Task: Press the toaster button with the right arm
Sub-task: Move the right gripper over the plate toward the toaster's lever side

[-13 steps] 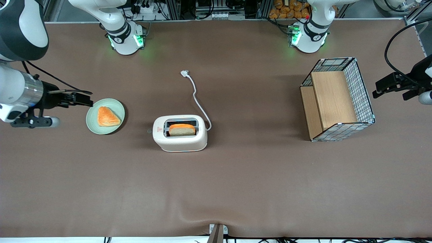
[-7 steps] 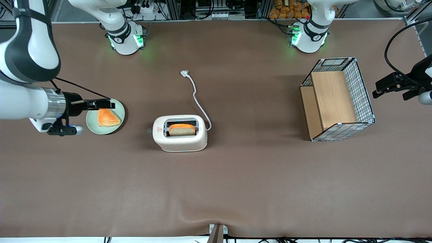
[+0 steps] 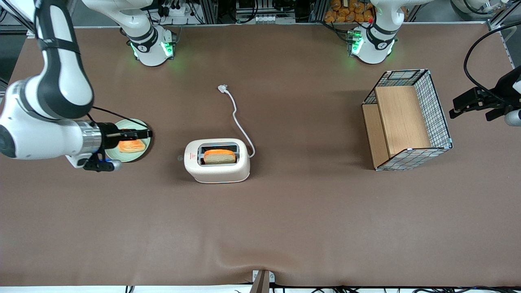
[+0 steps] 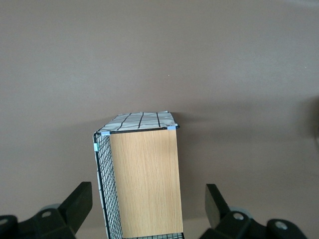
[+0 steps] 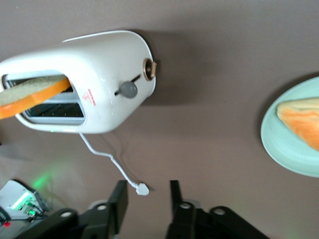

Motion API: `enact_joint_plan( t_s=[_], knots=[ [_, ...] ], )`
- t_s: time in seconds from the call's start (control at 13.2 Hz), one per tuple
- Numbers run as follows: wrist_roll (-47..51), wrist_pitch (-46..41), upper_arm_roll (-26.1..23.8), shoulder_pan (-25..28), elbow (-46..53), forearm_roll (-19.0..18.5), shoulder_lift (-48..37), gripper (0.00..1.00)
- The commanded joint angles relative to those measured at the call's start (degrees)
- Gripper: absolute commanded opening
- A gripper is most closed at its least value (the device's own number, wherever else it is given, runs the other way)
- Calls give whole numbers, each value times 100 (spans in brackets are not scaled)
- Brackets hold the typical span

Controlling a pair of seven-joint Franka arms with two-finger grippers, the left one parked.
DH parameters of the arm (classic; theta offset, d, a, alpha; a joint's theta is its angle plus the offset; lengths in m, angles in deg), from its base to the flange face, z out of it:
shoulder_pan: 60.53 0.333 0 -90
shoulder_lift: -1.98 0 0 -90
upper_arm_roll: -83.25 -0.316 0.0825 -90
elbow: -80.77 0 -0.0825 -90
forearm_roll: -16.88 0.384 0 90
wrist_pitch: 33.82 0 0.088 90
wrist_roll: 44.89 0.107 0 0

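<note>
The toaster stands upright near the middle of the brown surface, its two slots facing up; a slice of bread sits in the slot nearer the front camera, and a small red mark shows on its top; the white cord runs from the toaster away from the front camera to its plug, which lies loose on the surface. The toaster button, a small grey knob, juts from the narrow end that faces the working arm's end of the surface; a round brownish dial sits just beside it on that same end. The right arm reaches in level with the toaster from that end; its pincer hovers over a pale green plate holding an orange pastry, well apart from the toaster, pointing toward it; in the right wrist view the fingers stand apart, released, holding nothing. A wire basket with wooden panels lies toward the parked arm's end.
</note>
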Motion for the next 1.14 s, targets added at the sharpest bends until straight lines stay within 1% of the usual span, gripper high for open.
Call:
enact_joint_plan(
  t_s=[0.0,0.23,0.76,1.06],
  knots=[
    [45,526,18,205,-132,151,138,0],
    [36,992,18,354,-141,168,358,0],
    [27,1661,18,565,-150,168,684,0],
    [27,1889,18,618,-150,186,763,0]
  ],
)
